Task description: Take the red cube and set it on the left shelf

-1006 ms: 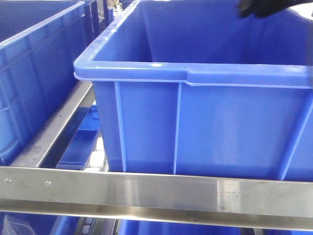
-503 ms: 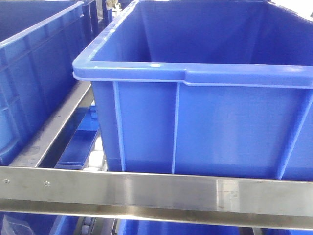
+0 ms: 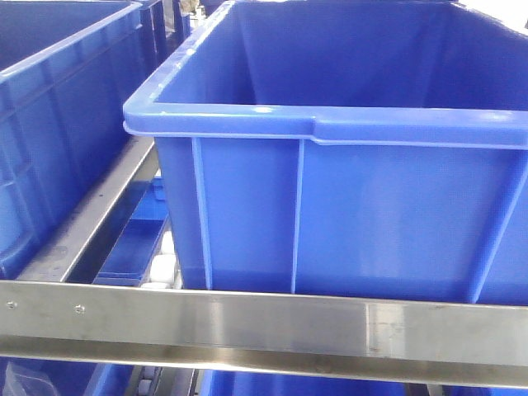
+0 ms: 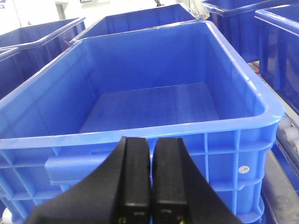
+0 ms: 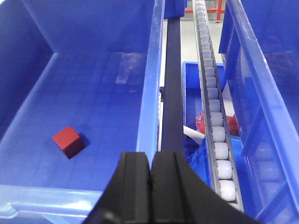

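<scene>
The red cube (image 5: 68, 141) lies on the floor of a deep-blue crate (image 5: 93, 79) in the right wrist view, left of and beyond my right gripper (image 5: 151, 158). That gripper is shut and empty, hovering over the crate's right wall. The left shelf shows as a steel front rail (image 3: 247, 322) and a roller track (image 5: 212, 116) carrying large blue crates (image 3: 330, 124). My left gripper (image 4: 150, 142) is shut with nothing in it, just in front of the near rim of an empty blue crate (image 4: 140, 133). Neither gripper appears in the front view.
More blue crates stand on either side (image 3: 58, 99) (image 4: 42, 32) (image 4: 261, 28). Below the roller track a lower blue bin (image 5: 194, 74) holds something red and meshy (image 5: 204, 121) and a white piece (image 5: 192, 133). A dark bar (image 5: 172, 93) runs between crate and track.
A second ago a black part of an arm showed at the top right of the front view, over the crate; it has gone out of that view. The crate and rails have not moved.
</scene>
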Tool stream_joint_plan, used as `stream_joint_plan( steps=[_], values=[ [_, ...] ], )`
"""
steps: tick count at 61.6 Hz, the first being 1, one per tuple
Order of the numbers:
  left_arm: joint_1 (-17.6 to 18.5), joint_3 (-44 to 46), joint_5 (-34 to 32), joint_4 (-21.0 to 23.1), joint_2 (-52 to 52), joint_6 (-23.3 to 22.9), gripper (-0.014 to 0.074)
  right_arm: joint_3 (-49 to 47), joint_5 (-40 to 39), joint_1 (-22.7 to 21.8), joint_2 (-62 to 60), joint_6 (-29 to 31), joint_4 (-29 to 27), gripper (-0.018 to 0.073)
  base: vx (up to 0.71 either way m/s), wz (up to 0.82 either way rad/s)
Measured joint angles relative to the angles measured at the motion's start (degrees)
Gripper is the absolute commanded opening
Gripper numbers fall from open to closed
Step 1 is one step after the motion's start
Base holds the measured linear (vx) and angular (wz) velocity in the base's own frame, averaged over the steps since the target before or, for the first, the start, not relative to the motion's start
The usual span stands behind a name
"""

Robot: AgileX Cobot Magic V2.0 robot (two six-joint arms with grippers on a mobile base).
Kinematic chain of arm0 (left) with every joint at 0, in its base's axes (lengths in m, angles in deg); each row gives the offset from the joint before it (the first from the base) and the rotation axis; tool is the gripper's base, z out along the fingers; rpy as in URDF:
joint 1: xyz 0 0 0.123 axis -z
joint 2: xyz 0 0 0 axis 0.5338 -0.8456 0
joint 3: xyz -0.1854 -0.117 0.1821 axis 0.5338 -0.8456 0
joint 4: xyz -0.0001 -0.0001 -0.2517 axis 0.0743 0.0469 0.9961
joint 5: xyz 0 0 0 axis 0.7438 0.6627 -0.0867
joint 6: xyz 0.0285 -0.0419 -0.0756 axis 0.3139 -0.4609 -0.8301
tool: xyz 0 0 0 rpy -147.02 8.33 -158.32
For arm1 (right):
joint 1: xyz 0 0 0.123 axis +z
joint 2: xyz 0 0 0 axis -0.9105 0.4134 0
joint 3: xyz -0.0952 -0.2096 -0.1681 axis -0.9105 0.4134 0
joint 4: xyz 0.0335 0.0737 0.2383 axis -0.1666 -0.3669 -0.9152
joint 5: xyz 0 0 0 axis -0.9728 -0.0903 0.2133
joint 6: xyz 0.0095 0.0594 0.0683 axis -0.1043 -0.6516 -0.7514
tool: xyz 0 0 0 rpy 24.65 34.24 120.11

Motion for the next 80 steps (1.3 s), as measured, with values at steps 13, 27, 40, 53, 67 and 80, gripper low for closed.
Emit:
stream_joint_plan(
  steps=[13, 27, 40, 53, 67, 80],
  values=[
    [0.0, 0.0, 0.0, 0.0, 0.0, 0.0, 0.0106, 0.0, 0.3, 0.0, 0.0, 0.0, 0.0, 0.0053, 0.0, 0.0],
    [0.0, 0.0, 0.0, 0.0, 0.0, 0.0, 0.0106, 0.4, 0.5, 0.0, -0.4, 0.0, 0.0, 0.0053, 0.0, 0.0],
    [0.0, 0.0, 0.0, 0.0, 0.0, 0.0, 0.0106, 6.4, -5.8, 0.0, -3.9, 0.0, -0.6, 0.0053, 0.0, 0.0],
    [0.0, 0.0, 0.0, 0.0, 0.0, 0.0, 0.0106, 20.7, -16.1, 0.0, -13.9, 0.0, -0.6, 0.0053, 0.0, 0.0],
    [0.0, 0.0, 0.0, 0.0, 0.0, 0.0, 0.0106, 29.0, -20.0, 0.0, -20.1, 0.0, -0.6, 0.0053, 0.0, 0.0],
    [0.0, 0.0, 0.0, 0.0, 0.0, 0.0, 0.0106, 29.2, -20.0, 0.0, -20.2, 0.1, -0.5, 0.0053, 0.0, 0.0]
  ],
)
